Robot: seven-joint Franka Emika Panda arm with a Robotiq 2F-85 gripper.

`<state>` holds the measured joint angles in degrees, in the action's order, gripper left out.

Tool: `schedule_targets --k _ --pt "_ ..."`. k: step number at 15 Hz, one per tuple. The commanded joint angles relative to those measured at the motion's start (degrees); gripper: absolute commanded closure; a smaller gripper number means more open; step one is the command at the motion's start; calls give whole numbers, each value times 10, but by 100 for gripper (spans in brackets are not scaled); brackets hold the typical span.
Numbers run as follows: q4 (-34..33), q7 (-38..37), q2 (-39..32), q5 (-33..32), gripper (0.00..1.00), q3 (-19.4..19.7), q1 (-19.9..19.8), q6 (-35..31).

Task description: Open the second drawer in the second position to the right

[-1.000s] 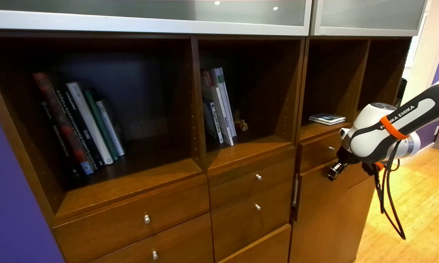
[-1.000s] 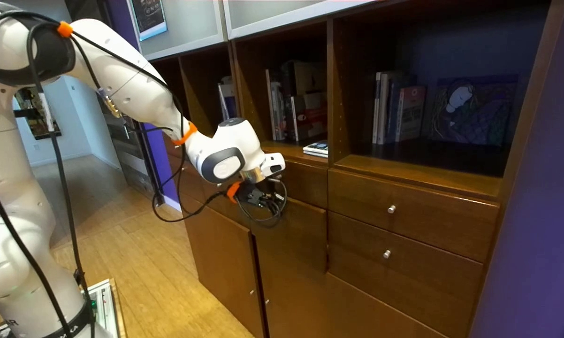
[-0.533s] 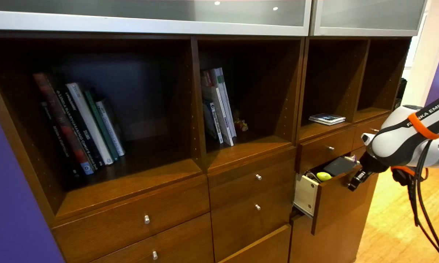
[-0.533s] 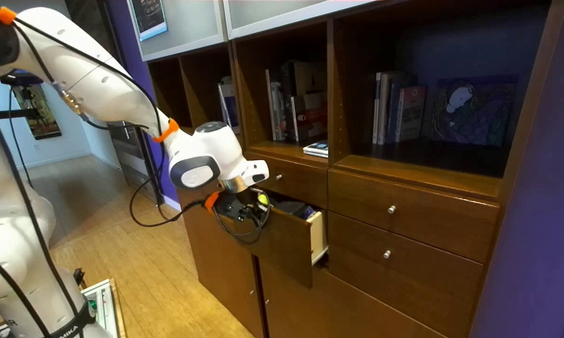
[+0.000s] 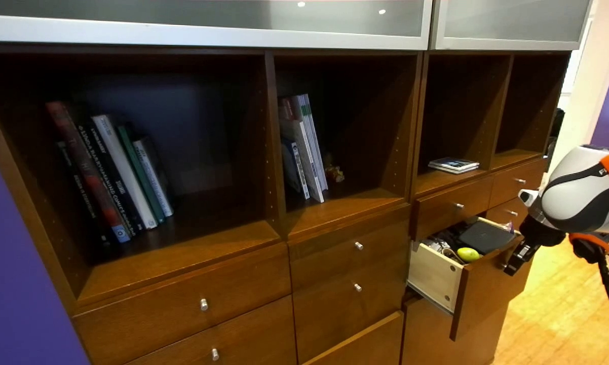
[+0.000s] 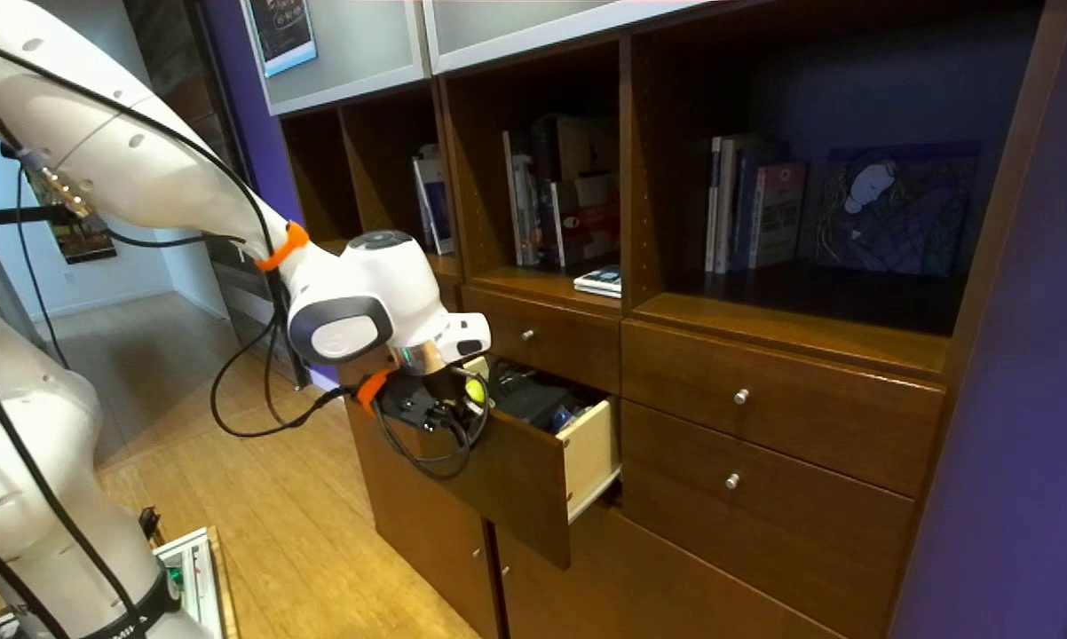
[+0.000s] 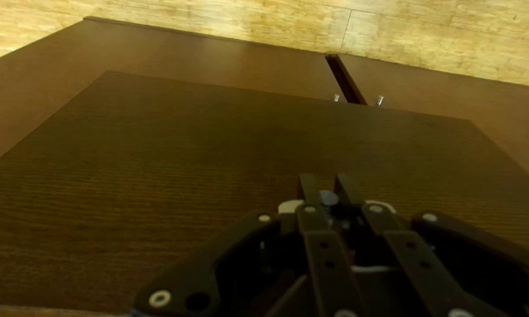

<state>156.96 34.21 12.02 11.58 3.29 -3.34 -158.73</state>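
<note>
The second drawer is pulled out from the cabinet. Its pale light-wood side shows, and it also stands open in an exterior view. Inside lie a black flat case, a yellow-green object and other clutter. My gripper is at the drawer's front, pointing down and toward it. In the wrist view my gripper has its fingers close together on either side of the silvery knob. The brown front fills much of that view. In an exterior view cables partly hide the gripper.
A closed drawer with a knob lies directly above the open one. Narrow drawers stand beside it. Cabinet doors are below. Books and a small stack sit on the shelves. Cables hang from the arm.
One second ago the drawer was shut. It came partly out by half a second ago and is further out now. My gripper and arm moved back, away from the cabinet, with it.
</note>
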Motion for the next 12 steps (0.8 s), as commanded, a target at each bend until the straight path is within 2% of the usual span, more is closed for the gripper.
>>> schedule_targets --k 1,2,6,9,10,12 --pt "40 -22 10 -63 60 21 5 31" --pt "4 -24 -16 -77 55 24 5 58" --pt "11 -46 -3 -124 26 24 0 132" --pt "9 -65 29 -133 5 21 5 204" --pt "6 -66 43 -132 1 20 8 237" --pt "10 -89 91 -131 0 15 10 327"
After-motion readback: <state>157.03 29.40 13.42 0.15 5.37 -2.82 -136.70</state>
